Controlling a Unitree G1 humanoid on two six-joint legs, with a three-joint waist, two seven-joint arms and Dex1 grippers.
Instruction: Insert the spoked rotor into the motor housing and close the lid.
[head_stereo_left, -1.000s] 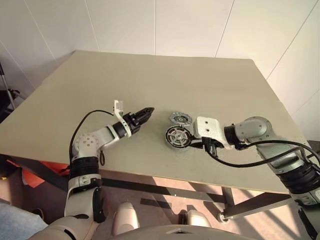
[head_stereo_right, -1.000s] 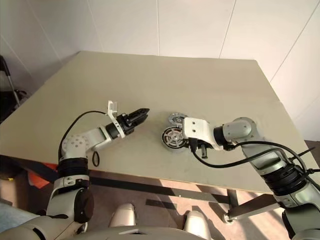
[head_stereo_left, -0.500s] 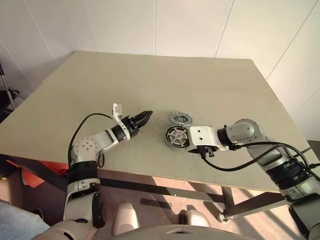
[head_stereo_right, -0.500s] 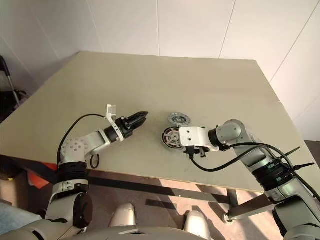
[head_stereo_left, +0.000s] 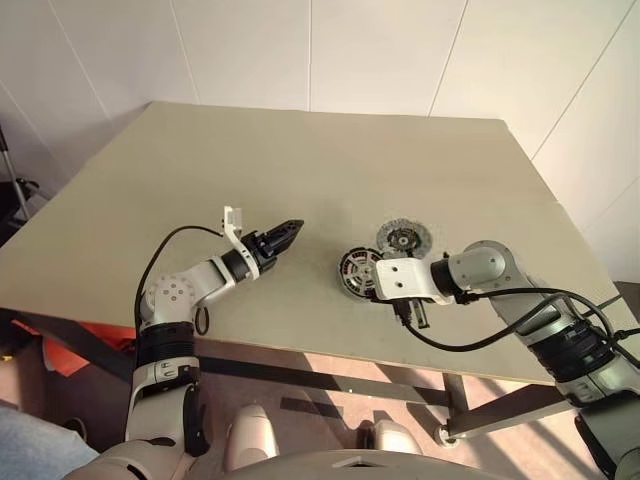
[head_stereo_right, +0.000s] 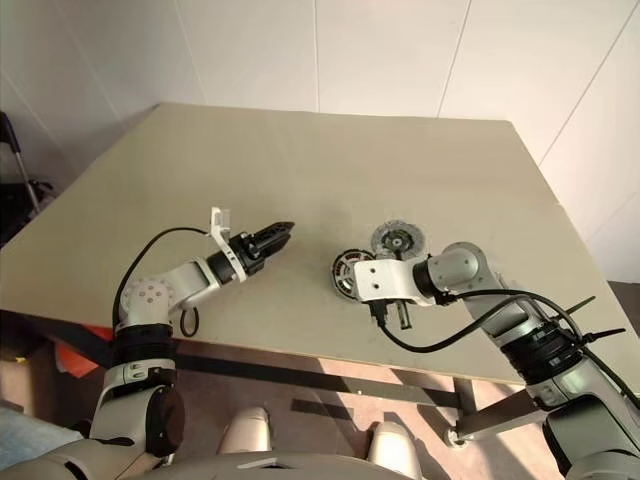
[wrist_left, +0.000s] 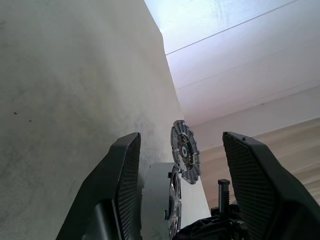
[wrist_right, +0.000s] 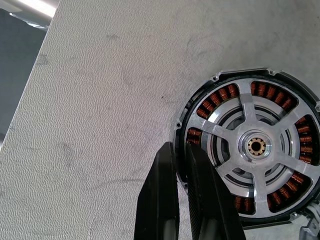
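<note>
Near counter (head_stereo_left: 300, 150) front edge, centre-right: motor housing (wrist_right: 220, 97), black rim, copper windings. Silver spokes and hub lie across the windings, so I read the spoked rotor (wrist_right: 255, 146) as already seated in it, though I cannot be sure. Right hand (wrist_right: 179, 147) comes in from about 4 o'clock of the housing, angled down. Its fingers are almost together, pinched on the housing's rim with one pad outside and one just inside. Probable reason: an edge grip suits a flat disc that gives nothing else to hold, and it steadies or shifts the housing for the lid step. Housing may be tipped up a bit off the counter, hard to tell.

Lid (head_stereo_left: 403, 238), a silver disc with cut-outs and a dark centre, stands tilted up off the counter at about 1 o'clock of the housing. It is just beside it and not on it, so closing is not yet done.

Left hand (head_stereo_left: 292, 228) is at 9 o'clock of the housing, near but apart from it. It is held level and points toward the housing, fingers part open, nothing between them. Looks parked ready to help.

Around: rest of counter bare, white wall behind. Black cable (head_stereo_left: 470, 340) loops under the right forearm, off the parts. Obstruction: the right hand's white body sits over the housing's 3 o'clock side, between it and any reach for the lid.
</note>
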